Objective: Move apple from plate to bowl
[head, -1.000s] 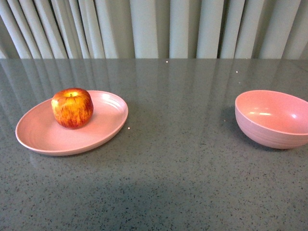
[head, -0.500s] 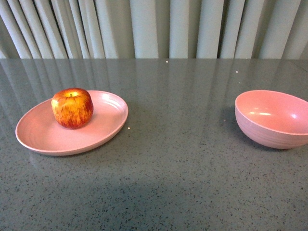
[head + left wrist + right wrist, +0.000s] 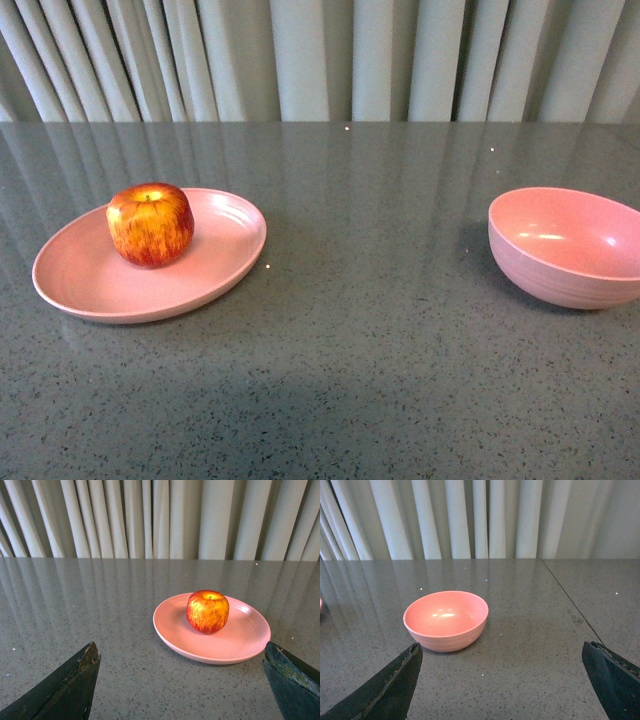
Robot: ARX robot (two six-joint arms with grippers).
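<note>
Grey worktop [image 3: 380, 340] before pale curtains [image 3: 300, 60], apple [image 3: 150, 224] on plate [image 3: 80, 285] at left, bowl [image 3: 560, 275] well apart at right, left fingers [image 3: 65, 690] spread wide, right fingers [image 3: 390, 685] likewise

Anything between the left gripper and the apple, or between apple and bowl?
Nothing visible. Only bare grey tabletop lies between the round red apple on the shallow pink plate and the deep pink bowl; the left gripper faces the apple unobstructed.

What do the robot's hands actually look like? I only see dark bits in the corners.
Only the tips show. The left gripper has two dark, nearly black fingers, wedge-shaped, tapering to blunt tips with scuffed, worn edges. The right gripper looks the same. No cables, markings or arms are visible; the front view shows neither arm.
</note>
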